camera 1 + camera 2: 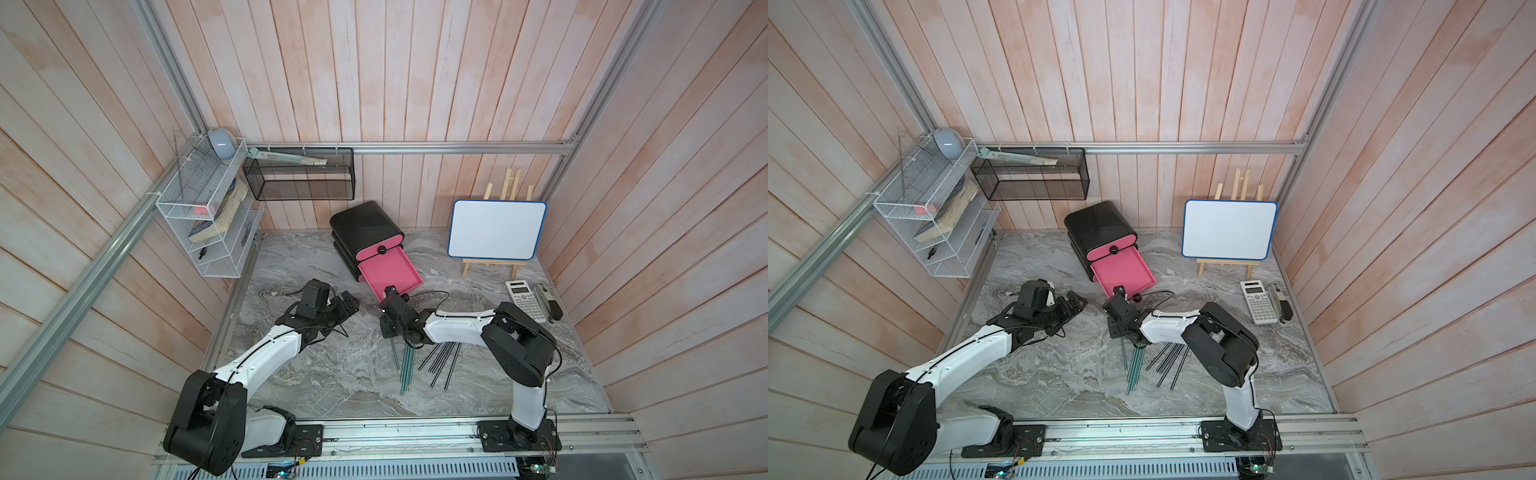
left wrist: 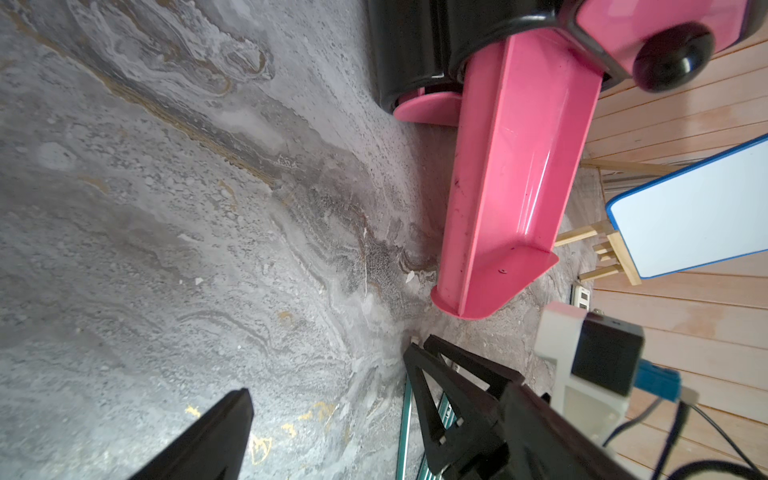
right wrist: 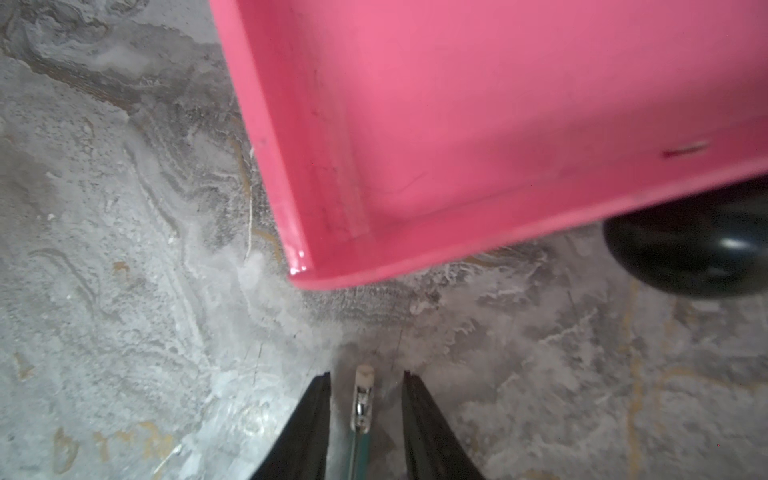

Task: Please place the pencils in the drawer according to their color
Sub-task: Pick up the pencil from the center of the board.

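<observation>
Right arm (image 1: 457, 330) partly hides the teal pencils (image 1: 404, 374).

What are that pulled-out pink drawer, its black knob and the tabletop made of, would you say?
The pink drawer looks like moulded plastic, smooth and semi-glossy: light glints along its rounded rim. Its black knob seems glossy plastic too, with a bright highlight. The tabletop shows grey marble veining, but whether stone or a printed surface, I cannot tell.

Glossy pink plastic drawer (image 2: 519, 166), shiny black knob (image 3: 698, 249), matt marbled tabletop (image 2: 166, 208), wooden easel (image 1: 506, 185)
</observation>
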Available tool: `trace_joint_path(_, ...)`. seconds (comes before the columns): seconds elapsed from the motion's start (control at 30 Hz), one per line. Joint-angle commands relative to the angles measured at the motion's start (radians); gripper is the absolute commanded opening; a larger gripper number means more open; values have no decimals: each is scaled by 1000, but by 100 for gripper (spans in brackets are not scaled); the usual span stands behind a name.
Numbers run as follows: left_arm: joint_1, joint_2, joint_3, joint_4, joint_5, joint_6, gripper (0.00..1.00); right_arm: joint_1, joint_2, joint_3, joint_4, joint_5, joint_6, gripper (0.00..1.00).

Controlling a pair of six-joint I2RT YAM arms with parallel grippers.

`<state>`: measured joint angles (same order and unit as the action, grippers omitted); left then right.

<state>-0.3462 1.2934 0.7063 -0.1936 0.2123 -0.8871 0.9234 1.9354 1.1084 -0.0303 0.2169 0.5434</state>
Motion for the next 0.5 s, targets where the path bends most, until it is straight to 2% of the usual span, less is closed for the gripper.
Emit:
trace_joint_path(0.0, -3, -8, -14, 10, 5, 1, 100, 9, 36, 32, -47, -8, -25, 31)
trace_joint_path(0.33, -4, -16, -19, 10, 2, -1, 99, 8, 58, 48, -105, -11, -54, 23)
trace_joint_path(0.47, -4, -17, -21, 11, 0, -3, 100, 8, 52, 32, -116, -11, -67, 14)
